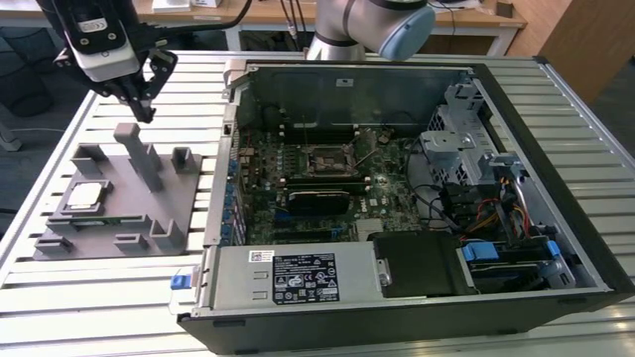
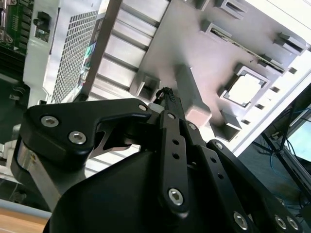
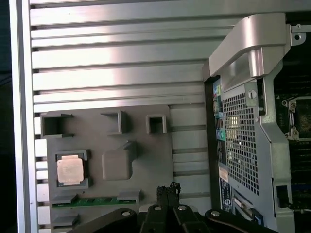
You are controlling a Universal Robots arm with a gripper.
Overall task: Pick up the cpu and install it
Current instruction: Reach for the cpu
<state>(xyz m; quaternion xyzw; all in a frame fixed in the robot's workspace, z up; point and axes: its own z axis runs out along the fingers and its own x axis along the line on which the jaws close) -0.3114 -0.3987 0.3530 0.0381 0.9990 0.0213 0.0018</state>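
The cpu is a small square chip with a silver top. It lies flat in a nest on the grey fixture plate, at the exterior view's left. Both wrist views show the cpu from above. My gripper hangs above the plate's far end, well clear of the chip. Its black fingers meet at the tips with nothing between them, so my gripper is shut and empty. The open computer case lies to the right, with the motherboard socket in its middle.
A tall grey post and smaller blocks rise from the fixture plate beneath the gripper. A green memory stick lies in a slot beside the chip. The case's metal rear wall stands between plate and motherboard. Everything rests on a slatted aluminium table.
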